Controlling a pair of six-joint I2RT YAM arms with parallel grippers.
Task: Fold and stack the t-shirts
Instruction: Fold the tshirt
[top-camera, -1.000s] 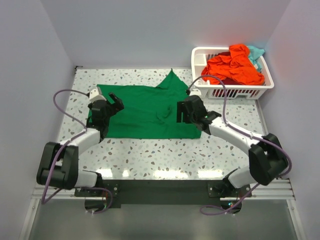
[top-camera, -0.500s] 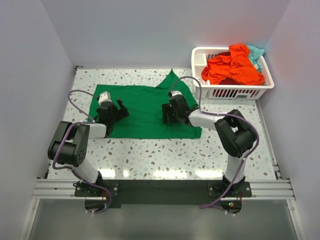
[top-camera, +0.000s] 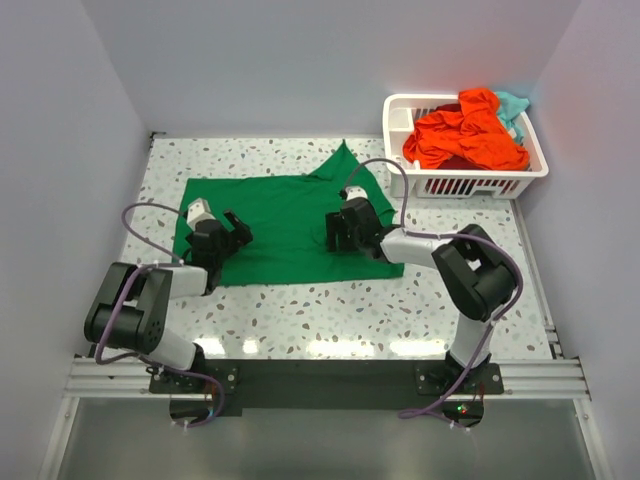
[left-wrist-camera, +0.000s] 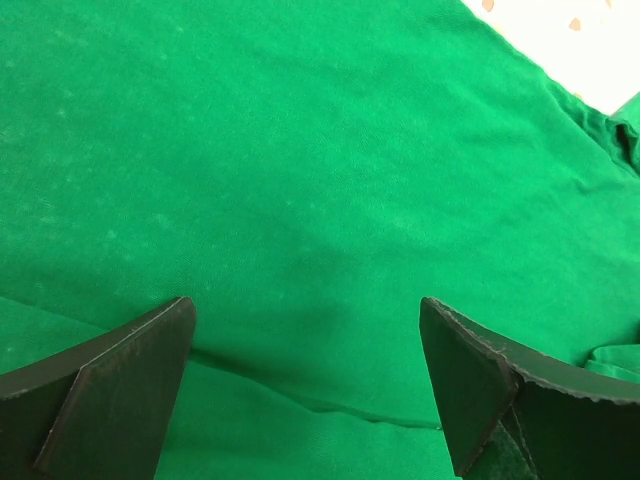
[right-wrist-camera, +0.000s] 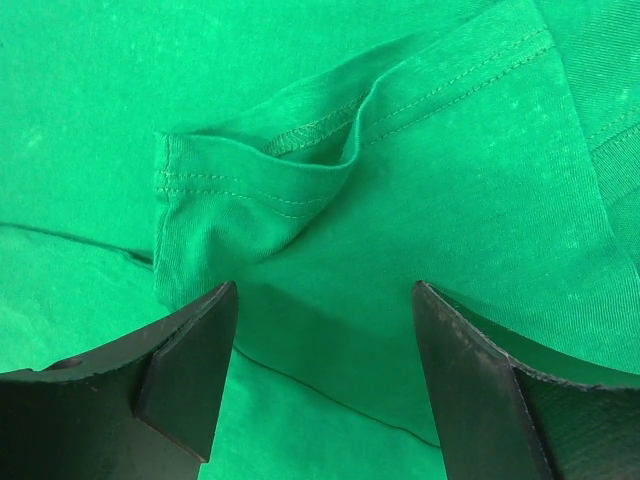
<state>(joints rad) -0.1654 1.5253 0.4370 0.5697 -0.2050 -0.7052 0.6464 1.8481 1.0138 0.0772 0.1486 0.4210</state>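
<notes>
left gripper and right gripper, both wide open and empty, have dropped onto the green t-shirt, seemingly to start folding.

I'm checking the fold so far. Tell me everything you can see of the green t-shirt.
The green t-shirt is plain, soft knit cloth. It lies flat on the speckled table as a rough rectangle, with one pointed part sticking out toward the far edge. A stitched sleeve hem lies folded over near the right gripper, and shallow creases cross the cloth. That gripper and the left gripper are both open low over it; whether they touch it cannot be told.
</notes>
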